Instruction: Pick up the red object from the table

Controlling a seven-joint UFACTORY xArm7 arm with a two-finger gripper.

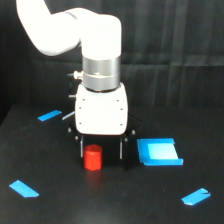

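Black tabletop (110, 200) carries blue tape strips at lower left (23, 188) and lower right (196, 196). Red block (93, 157) stands at centre, between the spread fingers of the end effector (101, 148), not gripped. Blue square (159, 151) lies right of it.

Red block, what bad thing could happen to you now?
The red block sits nearer one finger of the open tool than the other, so closing might nudge or tip it instead of gripping it squarely. If pushed toward the exterior view's right, it could slide toward the blue square piece.
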